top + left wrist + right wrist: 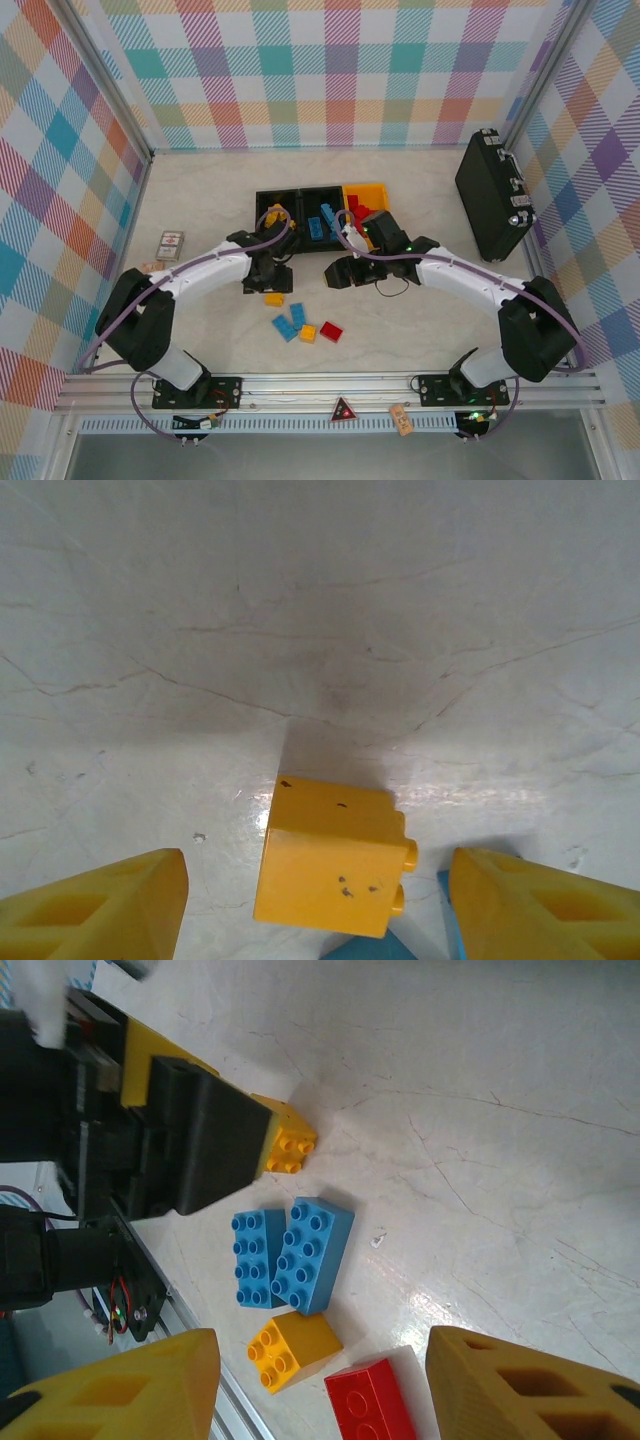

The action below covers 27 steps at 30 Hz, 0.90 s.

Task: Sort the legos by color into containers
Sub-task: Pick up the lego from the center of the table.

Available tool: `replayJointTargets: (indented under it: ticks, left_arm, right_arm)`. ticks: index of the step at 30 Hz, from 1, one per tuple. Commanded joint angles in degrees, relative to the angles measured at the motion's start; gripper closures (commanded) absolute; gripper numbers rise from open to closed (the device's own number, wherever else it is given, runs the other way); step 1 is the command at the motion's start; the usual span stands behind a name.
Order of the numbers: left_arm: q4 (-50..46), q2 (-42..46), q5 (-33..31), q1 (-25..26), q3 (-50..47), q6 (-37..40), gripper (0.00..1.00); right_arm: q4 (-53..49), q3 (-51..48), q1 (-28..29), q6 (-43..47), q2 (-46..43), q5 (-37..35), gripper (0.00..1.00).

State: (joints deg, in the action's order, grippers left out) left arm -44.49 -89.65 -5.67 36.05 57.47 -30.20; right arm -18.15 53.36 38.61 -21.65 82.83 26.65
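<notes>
A yellow lego (335, 855) lies on its side on the table, studs pointing right, between the fingers of my left gripper (318, 885). That gripper is open, with a gap on each side of the brick. From above, the left gripper (270, 282) hangs just over this yellow lego (273, 298). My right gripper (320, 1360) is open and empty above two blue legos (290, 1255), a yellow one (295, 1348) and a red one (370, 1400). The containers stand in a row at the back: two black bins (262, 200), (318, 193) and a yellow-orange bin (368, 190).
Blue bricks (322, 218) lie in the middle bin and red ones (358, 210) in the yellow-orange bin, partly hidden by my arms. A large black case (492, 195) stands at the right. A small printed card (172, 243) lies at the left.
</notes>
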Motion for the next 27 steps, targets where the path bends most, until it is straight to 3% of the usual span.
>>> replayJointTargets:
  ticks: [1,6,11,14,27]
  left_arm:
    - [0.86,-2.26,1.54,-0.47,-1.46,-0.21,0.29]
    - [2.12,-4.47,1.71,-0.47,-2.01,-0.71,0.32]
    - [1.74,-4.56,1.67,-0.5,-1.3,-0.14,0.52]
    - [0.7,-4.02,0.94,-0.46,-0.36,0.19,0.59]
    - [-3.34,-2.21,-2.19,-1.1,9.48,1.58,0.61]
  right_arm:
    - [1.05,1.18,0.24,0.94,0.67,0.61,0.43]
    - [1.56,0.61,0.24,0.3,1.2,0.02,0.43]
    - [1.83,0.43,0.24,0.22,1.12,-0.59,0.43]
    - [1.99,0.35,0.28,0.28,1.12,-0.86,0.43]
    - [1.15,0.16,0.24,-0.91,-1.57,-6.06,0.43]
